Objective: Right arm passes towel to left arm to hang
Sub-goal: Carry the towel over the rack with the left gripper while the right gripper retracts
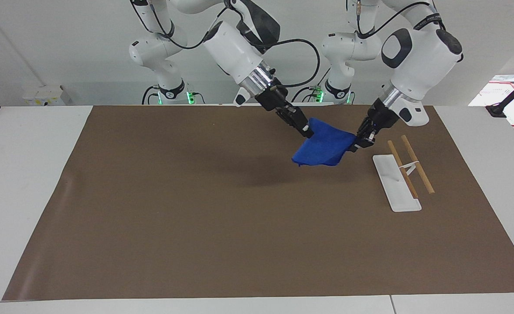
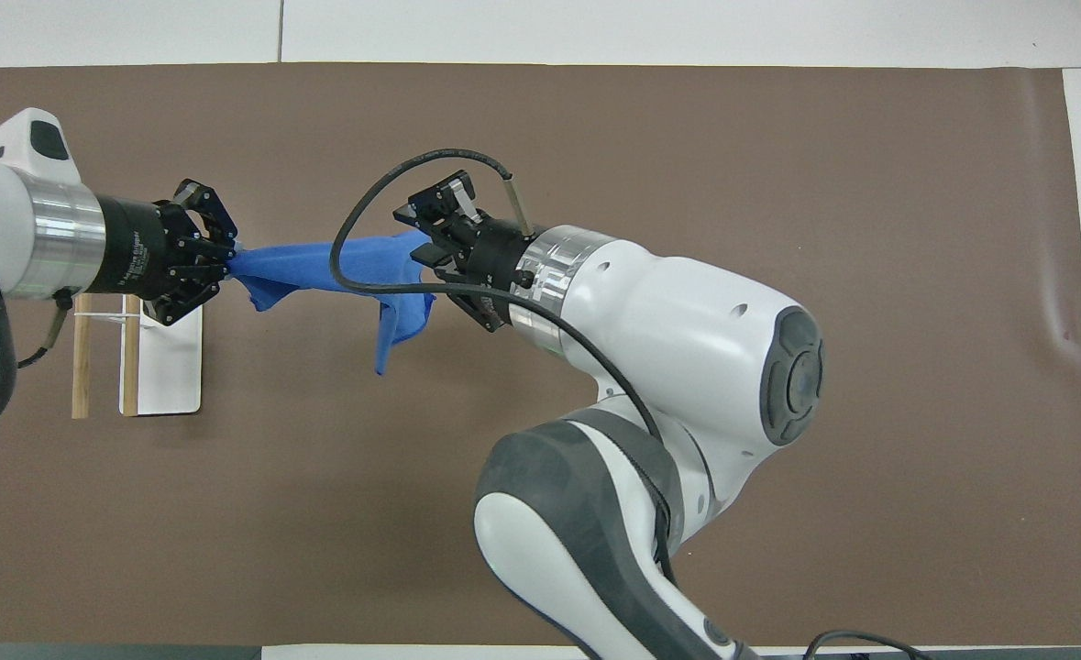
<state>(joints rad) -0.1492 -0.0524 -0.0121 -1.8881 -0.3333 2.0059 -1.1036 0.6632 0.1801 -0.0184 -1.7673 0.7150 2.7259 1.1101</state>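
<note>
I have the towel (image 1: 324, 148) stretched in the air between the 2 grippers, over the brown mat (image 1: 195, 218) toward the left arm's end of the tabletop and about midway between the edge where the robots stand and the far one; it touches nothing below. The left gripper (image 1: 358, 143) has its fingers pinched tight on 1 corner of the cloth. The right gripper (image 1: 305, 129) sits at the other corner; I cannot tell whether its fingers are gripping or have slackened, so I judge the hand-over as not yet finished.

To do this step well, I would have the right gripper let go fully and draw back along its own line before the left arm pulls further; a tug while both hold would strain the cloth or slip it from the left fingers. 1 loose flap hangs down from the middle and should be kept off the mat.

The rack (image 1: 396, 183), a white base with 2 wooden rails (image 1: 417, 170), lies just beside the left gripper, toward the left arm's end; the mat is open toward the right arm's end and toward the edge away from the robots, so the right arm has room to retreat.
</note>
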